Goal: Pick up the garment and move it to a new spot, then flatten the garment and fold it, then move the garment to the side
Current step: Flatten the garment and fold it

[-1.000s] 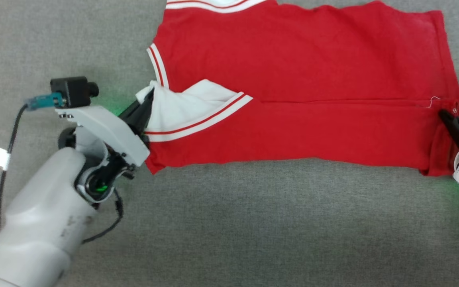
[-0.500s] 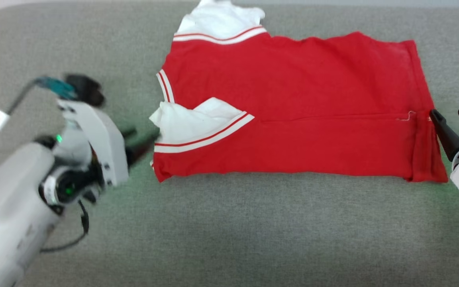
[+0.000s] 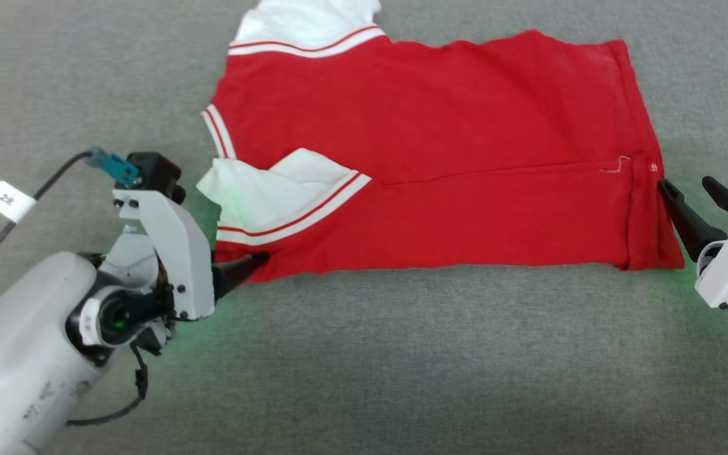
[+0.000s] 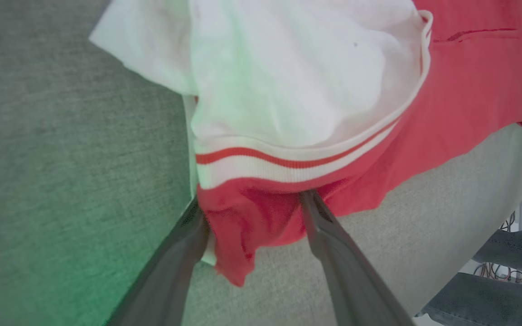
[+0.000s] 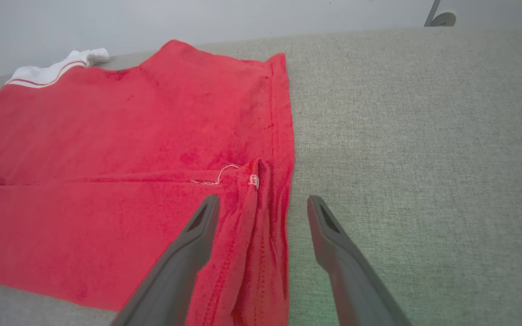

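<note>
You are in the folding step, by my reading: the garment (image 3: pixel 440 145) lies flat on the grey surface (image 3: pixel 402 354), well up the head view, with its near long edge turned over onto the body and one white sleeve (image 3: pixel 275 189) laid on top at the robot's left. The other sleeve (image 3: pixel 304 25) sticks out at the far edge. Your left tool (image 4: pixel 252 199) stands with its jaws spread, straddling the near left corner of the red cloth without pinching it. Your right tool (image 3: pixel 683 183) is likewise spread at the hem end, one finger over the doubled hem and the other on bare surface, gripping nothing. The next move probably calls for closing both tools on the two ends of that folded band, catching every layer. You would then lift evenly and carry it away from you, so the second fold lands square; watch that the loose sleeve does not slide out. As for writing, the white tag (image 3: pixel 7 201) on the left arm's cable reads "2" followed by a mark I cannot make out. The small white label (image 5: pixel 254 181) sewn at the hem, beside a loose white thread (image 3: pixel 617 163), is too small to read.
</note>
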### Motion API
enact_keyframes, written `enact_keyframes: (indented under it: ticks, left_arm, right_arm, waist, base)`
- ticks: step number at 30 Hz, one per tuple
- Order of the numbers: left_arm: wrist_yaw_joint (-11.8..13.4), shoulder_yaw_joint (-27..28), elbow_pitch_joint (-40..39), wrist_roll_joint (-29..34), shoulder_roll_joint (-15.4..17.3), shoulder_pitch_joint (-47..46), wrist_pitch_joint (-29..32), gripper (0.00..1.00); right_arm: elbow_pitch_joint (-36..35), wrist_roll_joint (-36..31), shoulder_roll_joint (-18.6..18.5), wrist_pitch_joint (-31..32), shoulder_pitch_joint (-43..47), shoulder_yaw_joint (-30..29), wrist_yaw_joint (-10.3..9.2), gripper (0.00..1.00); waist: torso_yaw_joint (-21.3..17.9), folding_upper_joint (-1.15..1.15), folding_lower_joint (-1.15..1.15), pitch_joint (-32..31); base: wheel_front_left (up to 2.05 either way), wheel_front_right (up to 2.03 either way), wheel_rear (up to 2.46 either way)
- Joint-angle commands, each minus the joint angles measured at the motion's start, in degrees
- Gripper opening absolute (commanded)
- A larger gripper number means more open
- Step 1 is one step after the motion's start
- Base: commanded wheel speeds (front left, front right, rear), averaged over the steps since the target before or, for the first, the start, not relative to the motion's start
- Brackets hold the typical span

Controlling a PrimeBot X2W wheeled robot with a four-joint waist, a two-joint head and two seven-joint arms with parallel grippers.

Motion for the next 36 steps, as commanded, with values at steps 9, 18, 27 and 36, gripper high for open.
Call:
enact_keyframes:
  ticks: [9, 18, 27, 36]
  left_arm:
    - [-2.8, -1.4, 1.8, -1.0, -2.3, 2.9, -0.2, 0.0]
    - [-4.8, -1.6, 1.4, -0.1, -4.3, 2.7, -2.4, 0.0]
    - [-6.7, -1.5, 2.1, 1.3, -4.6, 4.2, -6.5, 0.0]
    - [-4.7, -0.6, -7.7, 2.0, 0.3, 11.2, -11.6, 0.0]
  right_arm:
    - [-2.8, 0.6, -5.7, 12.3, -0.3, 7.2, -0.06, 1.0]
    - [0.9, -1.5, -8.1, 23.4, -4.8, 11.5, -0.06, 0.66]
    - [1.6, -0.8, -9.2, 21.7, -1.9, 8.2, -0.06, 0.0]
    - [-6.8, 0.2, -11.0, 21.8, 8.7, 3.7, -0.06, 0.0]
  waist:
    - [-1.4, 0.0, 0.0, 1.2]
    - [1.1, 0.0, 0.0, 1.4]
    - [3.5, 0.0, 0.0, 0.2]
    - [4.5, 0.0, 0.0, -1.4]
  base:
    - [0.0, 0.0, 0.0]
    - [0.0, 0.0, 0.0]
    - [0.0, 0.0, 0.0]
    - [0.0, 0.0, 0.0]
